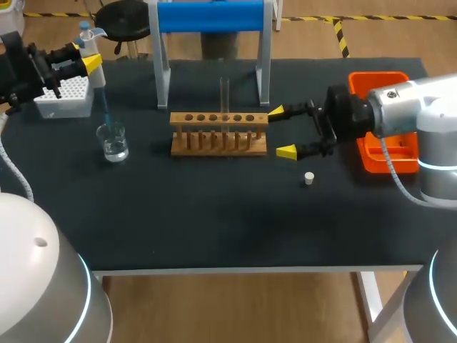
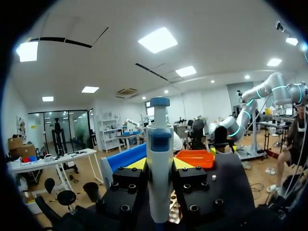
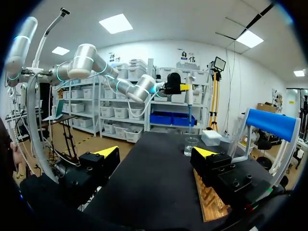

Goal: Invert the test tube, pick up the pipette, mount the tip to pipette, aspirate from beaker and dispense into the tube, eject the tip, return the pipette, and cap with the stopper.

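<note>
My left gripper (image 1: 87,63) is shut on the white pipette (image 1: 93,57), which stands upright at the table's far left. In the left wrist view the pipette (image 2: 159,168) sits clamped between the yellow-tipped fingers (image 2: 136,164). Its blue tip (image 1: 105,111) points down into the glass beaker (image 1: 113,141), which holds clear liquid. A clear test tube (image 1: 224,94) stands upright in the wooden rack (image 1: 218,133). My right gripper (image 1: 283,131) is open just right of the rack, nothing between its fingers. The small white stopper (image 1: 308,178) lies on the mat in front of it.
A white tip box (image 1: 66,96) sits behind the beaker at the far left. A blue-topped stand (image 1: 211,18) rises behind the rack. An orange tray (image 1: 385,146) lies under my right arm at the right edge. The right wrist view shows the beaker (image 3: 191,147) ahead.
</note>
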You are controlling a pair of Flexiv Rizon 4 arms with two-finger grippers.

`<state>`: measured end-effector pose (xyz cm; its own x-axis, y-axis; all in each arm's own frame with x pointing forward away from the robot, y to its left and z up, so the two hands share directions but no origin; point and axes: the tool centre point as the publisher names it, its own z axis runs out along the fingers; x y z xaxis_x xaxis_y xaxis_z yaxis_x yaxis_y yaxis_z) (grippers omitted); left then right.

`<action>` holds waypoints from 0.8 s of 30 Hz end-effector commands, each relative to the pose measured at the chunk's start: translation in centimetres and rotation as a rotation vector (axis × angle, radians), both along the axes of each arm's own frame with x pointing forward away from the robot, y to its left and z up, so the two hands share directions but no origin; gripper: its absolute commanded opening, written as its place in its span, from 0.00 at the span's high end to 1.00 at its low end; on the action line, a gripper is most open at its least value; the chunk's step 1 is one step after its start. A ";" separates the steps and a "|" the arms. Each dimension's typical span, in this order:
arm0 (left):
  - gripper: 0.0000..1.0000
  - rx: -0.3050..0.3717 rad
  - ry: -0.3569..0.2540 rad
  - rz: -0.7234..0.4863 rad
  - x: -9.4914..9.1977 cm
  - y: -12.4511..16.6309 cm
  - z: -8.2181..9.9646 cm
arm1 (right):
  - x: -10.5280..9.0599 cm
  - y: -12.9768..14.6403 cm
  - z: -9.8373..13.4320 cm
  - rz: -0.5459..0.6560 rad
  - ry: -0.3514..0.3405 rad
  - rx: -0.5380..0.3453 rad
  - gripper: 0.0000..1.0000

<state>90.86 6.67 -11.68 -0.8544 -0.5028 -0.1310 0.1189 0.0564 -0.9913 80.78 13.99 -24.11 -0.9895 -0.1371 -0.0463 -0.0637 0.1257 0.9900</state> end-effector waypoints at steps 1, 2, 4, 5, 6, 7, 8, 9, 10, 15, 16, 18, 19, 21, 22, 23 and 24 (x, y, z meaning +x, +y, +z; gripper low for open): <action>1.00 -0.001 -0.001 0.000 0.0 0.0 0.0 | 0.0 -0.1 0.0 0.001 0.000 -0.002 0.00; 1.00 -0.001 -0.001 0.000 0.0 0.0 0.0 | 0.0 -0.1 0.0 0.001 0.000 -0.002 0.00; 1.00 -0.001 -0.001 0.000 0.0 0.0 0.0 | 0.0 -0.1 0.0 0.001 0.000 -0.002 0.00; 1.00 -0.001 -0.001 0.000 0.0 0.0 0.0 | 0.0 -0.1 0.0 0.001 0.000 -0.002 0.00; 1.00 -0.001 -0.001 0.000 0.0 0.0 0.0 | 0.0 -0.1 0.0 0.001 0.000 -0.002 0.00; 1.00 -0.001 -0.001 0.000 0.0 0.0 0.0 | 0.0 -0.1 0.0 0.001 0.000 -0.002 0.00; 1.00 -0.001 -0.001 0.000 0.0 0.0 0.0 | 0.0 -0.1 0.0 0.001 0.000 -0.002 0.00; 1.00 -0.001 -0.001 0.000 0.0 0.0 0.0 | 0.0 -0.1 0.0 0.001 0.000 -0.002 0.00; 1.00 -0.001 -0.001 0.000 0.0 0.0 0.0 | 0.0 -0.1 0.0 0.001 0.000 -0.002 0.00; 1.00 -0.001 -0.001 0.000 0.0 0.0 0.0 | 0.0 -0.1 0.0 0.001 0.000 -0.002 0.00; 1.00 -0.001 -0.001 0.000 0.0 0.0 0.0 | 0.0 -0.1 0.0 0.001 0.000 -0.002 0.00; 1.00 -0.001 -0.001 0.000 0.0 0.0 0.0 | 0.0 -0.1 0.0 0.001 0.000 -0.002 0.00; 1.00 -0.001 -0.001 0.000 0.0 0.0 0.0 | -0.1 0.4 0.1 -0.002 -0.002 -0.013 0.00; 1.00 -0.001 -0.001 0.000 0.0 0.0 0.0 | -0.3 1.2 0.1 -0.005 -0.004 -0.027 0.00; 1.00 -0.001 -0.001 0.000 0.0 0.0 0.0 | -0.4 1.7 0.1 -0.010 -0.005 -0.040 0.00; 1.00 -0.001 -0.001 0.000 0.0 0.0 0.0 | -0.4 2.1 0.2 -0.013 -0.007 -0.045 0.00; 1.00 -0.001 -0.001 0.000 0.0 0.0 0.0 | -0.5 2.6 0.2 -0.014 -0.006 -0.047 0.00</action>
